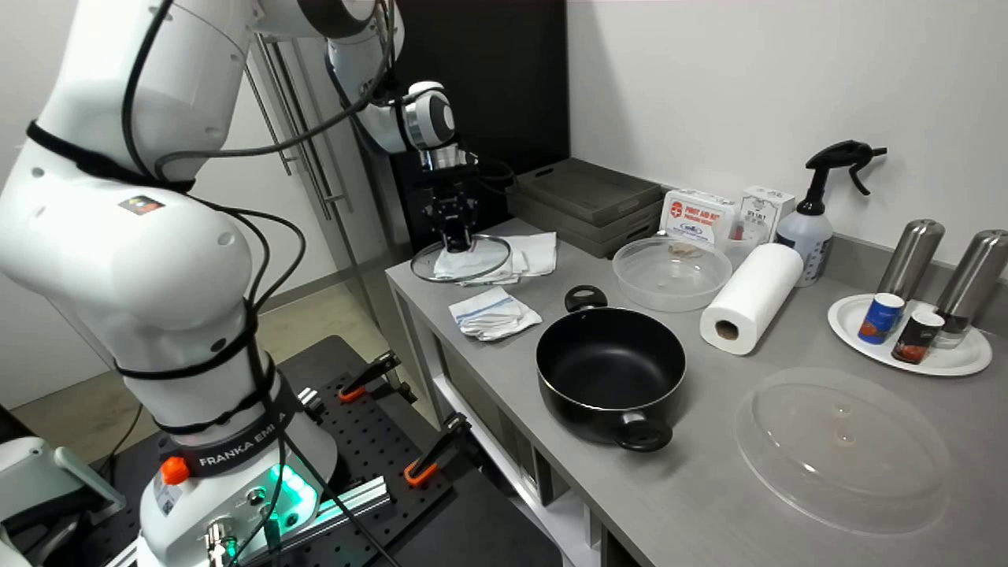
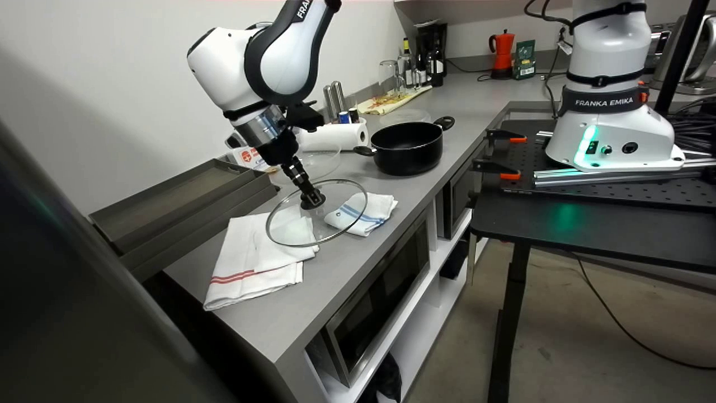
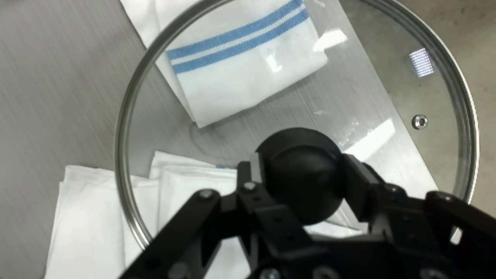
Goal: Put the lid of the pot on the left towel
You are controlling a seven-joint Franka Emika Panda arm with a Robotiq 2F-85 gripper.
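Note:
The round glass lid with a metal-edged rim shows in both exterior views (image 1: 492,264) (image 2: 330,224) and in the wrist view (image 3: 341,104). My gripper (image 1: 459,242) (image 2: 307,193) (image 3: 302,174) is shut on its black knob and holds it above the counter, tilted. The left towel, white with red stripes, lies folded and rumpled at the counter's end (image 1: 539,253) (image 2: 251,263); in the wrist view it lies at lower left (image 3: 89,221). The lid overlaps part of it in every view. The black pot (image 1: 610,362) (image 2: 407,148) stands uncovered on the counter.
The smaller blue-striped cloth (image 1: 494,313) (image 2: 363,212) (image 3: 240,89) lies between towel and pot. Stacked grey trays (image 1: 587,197) stand behind the towel. A clear bowl (image 1: 673,276), a paper-towel roll (image 1: 752,299) and a clear plastic disc (image 1: 843,449) are along the counter. The counter edge is close.

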